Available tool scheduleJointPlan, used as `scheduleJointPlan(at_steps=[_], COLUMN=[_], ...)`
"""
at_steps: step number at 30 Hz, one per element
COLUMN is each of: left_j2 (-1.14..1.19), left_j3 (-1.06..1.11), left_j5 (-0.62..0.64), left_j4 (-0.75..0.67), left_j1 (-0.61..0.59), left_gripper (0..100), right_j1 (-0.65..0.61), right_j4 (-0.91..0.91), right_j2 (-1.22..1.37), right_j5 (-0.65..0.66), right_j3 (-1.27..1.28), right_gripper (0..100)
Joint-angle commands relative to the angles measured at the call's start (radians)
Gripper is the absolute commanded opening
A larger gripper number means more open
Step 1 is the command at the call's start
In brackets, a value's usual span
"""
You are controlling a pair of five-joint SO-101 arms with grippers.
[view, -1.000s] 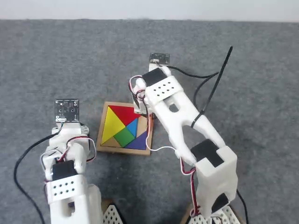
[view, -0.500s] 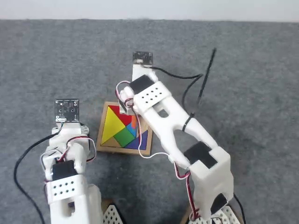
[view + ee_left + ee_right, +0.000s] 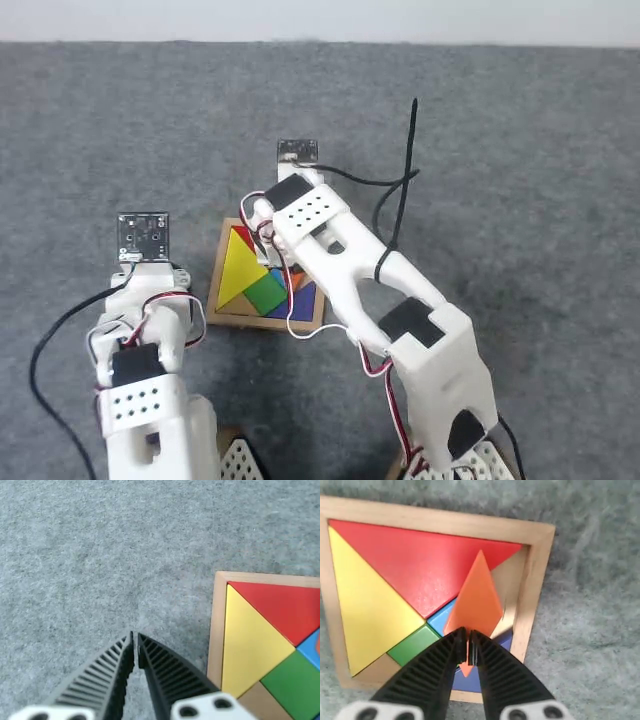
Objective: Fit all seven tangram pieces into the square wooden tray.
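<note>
Orange parallelogram loose under shut, empty right pincer [image 3: 466, 641].

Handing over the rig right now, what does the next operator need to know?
Right gripper shut, empty, on top of the orange parallelogram, over the wooden tray's bare gap beside the red triangle.
Left gripper shut, empty, over carpet beside the tray.
Done: red triangle, yellow triangle, green square, blue triangle seated.
Left: seat the orange parallelogram; a bare spot by the green square looks unfilled too.
</note>
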Motion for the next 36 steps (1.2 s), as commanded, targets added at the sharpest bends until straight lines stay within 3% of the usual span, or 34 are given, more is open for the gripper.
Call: scheduleJointPlan(at_steps=[1,8,15,29,36], left_j2=[-0.018,-0.018,-0.018,-0.018,-0.018], left_j3=[-0.008,-0.008,-0.008,-0.008,-0.008], left_j5=[-0.009,-0.009,-0.009,-0.009,-0.009], left_j4=[-0.025,-0.023,-0.023,-0.023,-0.023], left_j1=[-0.005,-0.005,-0.005,-0.005,-0.005], left_gripper=[1,1,1,1,1], right_j1=[-0.005,0.012,0.079,0.062,0.012], right_j4=[0.028,0.087,0.065,0.035,0.127], right_j2=[-0.054,-0.154,-0.054,-0.004,-0.045], right_j5=[-0.005,-0.002,-0.002,-0.002,0.041], right_j3=[-0.012,-0.032,-0.025,-0.081,-0.184], right_gripper=[0.7,0.9,0.9,0.8,1.0])
